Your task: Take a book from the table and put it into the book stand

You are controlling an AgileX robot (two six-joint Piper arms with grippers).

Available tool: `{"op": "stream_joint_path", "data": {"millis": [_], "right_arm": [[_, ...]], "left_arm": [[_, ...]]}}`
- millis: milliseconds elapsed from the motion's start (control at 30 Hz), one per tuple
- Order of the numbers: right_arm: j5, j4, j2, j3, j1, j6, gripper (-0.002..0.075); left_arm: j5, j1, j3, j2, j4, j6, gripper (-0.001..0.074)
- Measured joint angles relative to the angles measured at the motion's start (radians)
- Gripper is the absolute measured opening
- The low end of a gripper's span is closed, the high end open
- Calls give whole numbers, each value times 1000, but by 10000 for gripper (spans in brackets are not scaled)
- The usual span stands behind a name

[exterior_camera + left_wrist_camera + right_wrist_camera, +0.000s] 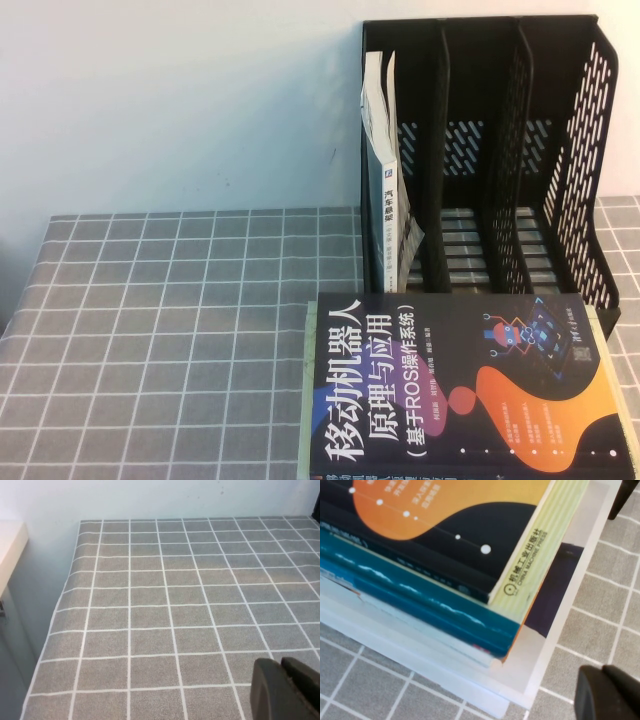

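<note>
The white book (pixel 386 160) stands upright and slightly leaning in the leftmost compartment of the black book stand (pixel 575 150), at the back of the grid-cloth table (pixel 180 320). Neither arm shows in the high view. My left gripper (pixel 281 667) is shut and empty, low over bare cloth (pixel 165 605) on the table's left part. My right gripper (pixel 603 673) is shut and empty, over the cloth just beside a corner of a stack of books.
The dark navy book with orange shapes (pixel 460 390) lies on top of a stack in front of the stand. In the right wrist view the navy book (pixel 445 525) lies over a teal book (pixel 420 607) and white books (pixel 555 615). The stand's middle and right compartments hold nothing.
</note>
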Motion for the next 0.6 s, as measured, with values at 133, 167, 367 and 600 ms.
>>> {"op": "stream_joint_path", "data": {"millis": [133, 167, 367, 600], "right_arm": [[0, 0, 0, 0, 0, 0, -3], [0, 0, 0, 0, 0, 0, -3], [0, 0, 0, 0, 0, 0, -3], [0, 0, 0, 0, 0, 0, -3]], "left_arm": [[0, 0, 0, 0, -8, 1, 1], [0, 0, 0, 0, -13, 1, 1], [0, 0, 0, 0, -19, 2, 1], [0, 0, 0, 0, -19, 4, 1]]}}
